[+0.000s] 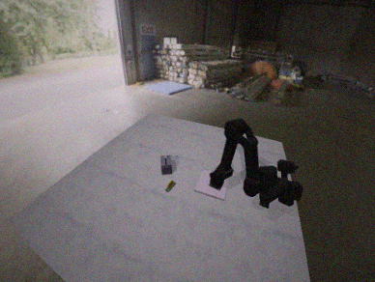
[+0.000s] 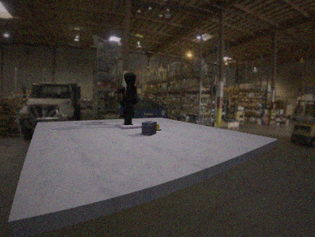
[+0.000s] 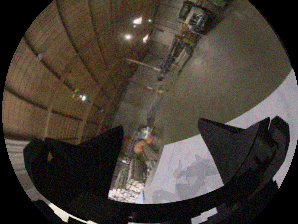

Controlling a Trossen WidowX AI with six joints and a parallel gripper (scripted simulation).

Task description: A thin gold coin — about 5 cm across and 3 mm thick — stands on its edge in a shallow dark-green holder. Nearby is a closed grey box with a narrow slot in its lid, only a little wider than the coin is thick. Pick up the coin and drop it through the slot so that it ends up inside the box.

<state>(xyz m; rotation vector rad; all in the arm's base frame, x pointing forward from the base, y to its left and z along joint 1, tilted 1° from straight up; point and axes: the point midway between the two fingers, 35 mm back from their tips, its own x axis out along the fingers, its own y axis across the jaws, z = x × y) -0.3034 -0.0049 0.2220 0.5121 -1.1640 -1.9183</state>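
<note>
pale grey table (image 1: 145,227) slab fills the near ground in the top view, bare in front. further in, the gold coin (image 1: 170,185) stands in its dark green holder (image 1: 169,188), small and blurry; the two can't really be told apart at this size. just behind it, apart from it, sits the grey box (image 1: 166,164), slot in the lid showing as a dark line. right of the coin lies a pinkish pad (image 1: 209,187), and the arm's base stands on it. black arm (image 1: 242,150) folds up and over to the right, where the gripper hangs low beside the pad.

wrist view: two dark fingers stand wide apart, nothing between them, only table and hall in the gap. claw is wide, holds nothing.

exterior view, from the far side: box (image 2: 148,128) nearest, a yellow speck of coin (image 2: 157,127) just beside its right edge, the arm (image 2: 129,97) upright behind with the pad (image 2: 129,126) at its foot.

beyond the table: stacked wood (image 1: 198,68) and an open doorway (image 1: 58,34).
</note>
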